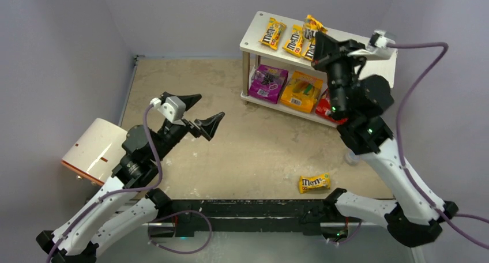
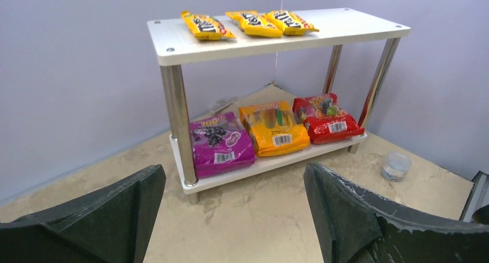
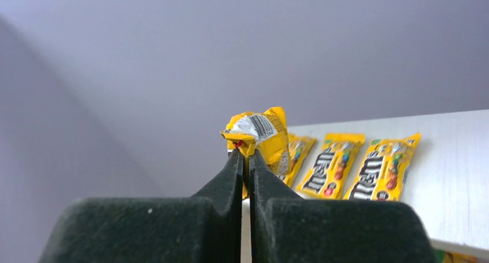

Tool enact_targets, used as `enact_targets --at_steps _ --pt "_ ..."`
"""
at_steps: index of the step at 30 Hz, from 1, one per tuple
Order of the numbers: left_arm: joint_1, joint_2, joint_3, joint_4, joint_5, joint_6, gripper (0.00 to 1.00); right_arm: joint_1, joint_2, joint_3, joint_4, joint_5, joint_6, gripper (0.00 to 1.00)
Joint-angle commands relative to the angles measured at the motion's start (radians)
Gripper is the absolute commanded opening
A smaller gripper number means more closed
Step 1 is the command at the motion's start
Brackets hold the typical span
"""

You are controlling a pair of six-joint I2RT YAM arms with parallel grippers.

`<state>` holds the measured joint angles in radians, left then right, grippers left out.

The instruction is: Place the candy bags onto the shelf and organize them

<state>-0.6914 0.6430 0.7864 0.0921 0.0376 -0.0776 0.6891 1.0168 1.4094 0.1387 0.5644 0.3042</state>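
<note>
Barely pinching packet (image 3: 262, 130) end in right gripper (image 3: 245, 159) over far shelf (image 3: 455, 159); risks slipping onto neighbouring packets (image 3: 331, 165). Left gripper (image 1: 207, 107) splayed, empty.

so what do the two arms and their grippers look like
The left arm and right arm have white links with black joints, and a purple cable runs along each. The left gripper and right gripper have black wedge-shaped fingers and a white wrist camera.

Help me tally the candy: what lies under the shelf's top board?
On the lower board lie a purple bag, an orange bag and a red bag, side by side. From above, the top board covers its back and the right arm hides most of the red bag.
</note>
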Motion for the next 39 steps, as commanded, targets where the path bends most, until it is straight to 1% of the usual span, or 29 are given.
enact_targets --at_steps 1,3,5,7,9,11,13,16,17,18,19,20,23,26,29,35,39 --pt "-0.002 0.025 0.009 -0.014 -0.028 -0.039 0.96 -0.064 0.129 0.094 0.24 0.267 -0.053 0.0" --pt "-0.001 0.034 0.014 -0.019 -0.023 -0.042 0.97 -0.149 0.161 0.113 0.194 0.263 0.048 0.0" --pt "-0.001 0.039 0.012 -0.017 -0.02 -0.046 0.97 -0.243 0.17 0.104 0.191 0.239 0.133 0.0" --pt "-0.001 0.042 0.006 -0.011 -0.019 -0.055 0.98 -0.32 0.181 0.114 0.191 0.255 0.162 0.0" --pt "-0.001 0.044 0.005 -0.009 -0.019 -0.055 0.98 -0.387 0.195 0.138 0.159 0.229 0.184 0.0" --pt "-0.002 0.049 0.005 -0.004 -0.01 -0.053 0.98 -0.427 0.205 0.153 0.137 0.192 0.185 0.0" --pt "0.0 0.057 0.003 0.002 -0.001 -0.054 0.98 -0.441 0.207 0.153 0.111 0.198 0.19 0.0" --pt "-0.001 0.073 0.005 0.002 0.002 -0.054 0.98 -0.454 0.176 0.084 0.117 0.228 0.234 0.0" --pt "-0.001 0.077 0.006 0.002 0.001 -0.054 0.98 -0.461 0.168 0.048 0.135 0.229 0.247 0.01" --pt "-0.001 0.08 0.007 0.001 -0.003 -0.056 0.98 -0.468 0.162 0.023 0.141 0.232 0.269 0.05" --pt "-0.001 0.081 0.007 0.001 -0.01 -0.058 0.98 -0.477 0.163 0.008 0.128 0.232 0.299 0.01" --pt "-0.001 0.081 0.007 0.002 -0.017 -0.06 0.98 -0.485 0.167 0.003 0.111 0.229 0.322 0.0" --pt "-0.001 0.082 0.007 0.002 -0.02 -0.066 0.98 -0.502 0.182 -0.006 0.038 0.213 0.411 0.0" --pt "-0.001 0.082 0.005 0.002 -0.025 -0.067 0.98 -0.505 0.177 -0.04 0.018 0.176 0.473 0.0" --pt "-0.001 0.081 0.004 -0.002 -0.034 -0.063 0.98 -0.504 0.161 -0.08 -0.001 0.142 0.503 0.0" --pt "-0.001 0.08 0.004 -0.003 -0.036 -0.062 0.99 -0.505 0.101 -0.151 -0.043 0.134 0.559 0.0" --pt "-0.001 0.082 0.004 -0.006 -0.035 -0.063 0.99 -0.505 0.084 -0.149 -0.086 0.091 0.538 0.15"
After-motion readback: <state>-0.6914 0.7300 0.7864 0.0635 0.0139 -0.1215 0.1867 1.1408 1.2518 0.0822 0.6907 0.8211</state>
